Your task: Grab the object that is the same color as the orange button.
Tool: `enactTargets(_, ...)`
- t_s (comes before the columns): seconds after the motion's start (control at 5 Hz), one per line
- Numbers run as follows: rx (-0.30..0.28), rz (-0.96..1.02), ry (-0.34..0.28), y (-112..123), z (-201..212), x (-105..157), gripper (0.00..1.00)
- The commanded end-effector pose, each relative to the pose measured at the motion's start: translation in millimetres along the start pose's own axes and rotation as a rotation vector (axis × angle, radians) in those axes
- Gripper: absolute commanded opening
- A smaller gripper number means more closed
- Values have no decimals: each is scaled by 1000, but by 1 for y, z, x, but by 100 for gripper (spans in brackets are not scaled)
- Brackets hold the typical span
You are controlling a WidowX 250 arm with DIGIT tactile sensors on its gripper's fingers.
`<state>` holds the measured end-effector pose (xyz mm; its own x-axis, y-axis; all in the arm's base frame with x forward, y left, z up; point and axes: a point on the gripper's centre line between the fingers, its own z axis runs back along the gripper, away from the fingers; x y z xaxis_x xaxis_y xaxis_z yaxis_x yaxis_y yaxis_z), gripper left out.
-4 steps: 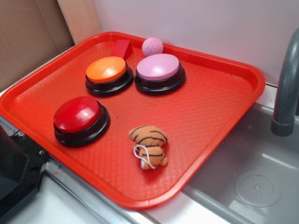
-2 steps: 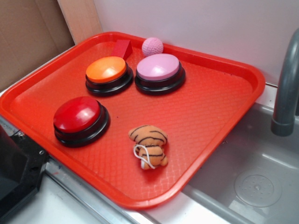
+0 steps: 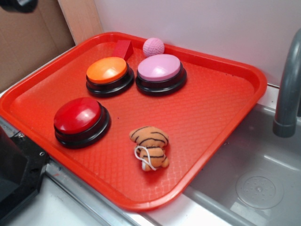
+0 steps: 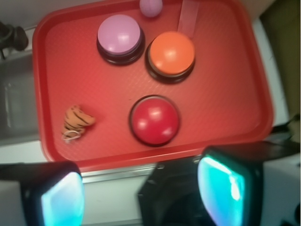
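Claw [image 4: 141,197] spread wide and high above the tray [image 4: 225,108], holding nothing; orange button [image 4: 171,52] matches the plush tiger [image 4: 76,123], lying alone near tray edge, open for a top grasp.

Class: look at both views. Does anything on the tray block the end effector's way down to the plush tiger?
Nothing visible does. The plush tiger lies alone on the tray, apart from the red button. The end effector hangs open, high above the tray's near edge.

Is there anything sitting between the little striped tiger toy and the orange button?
Only bare tray lies between the tiger and the orange button. The red button sits just left of that line. The exterior view shows it best.
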<state>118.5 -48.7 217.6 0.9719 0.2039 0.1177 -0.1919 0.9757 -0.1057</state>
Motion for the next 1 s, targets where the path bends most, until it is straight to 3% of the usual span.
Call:
enactTargets(0.0,-101,185,-45,-41,-37,-4,100)
enactTargets(0.2,-111,313,-71,-72,-76,-7,100)
enactTargets(0.4,-78,410,-90,-83,-109,0,100)
enactTargets(0.6,-82,402,-26,-101,-146,5,100)
enactTargets(0.8,-36,412,-43,-107,-169,5,100)
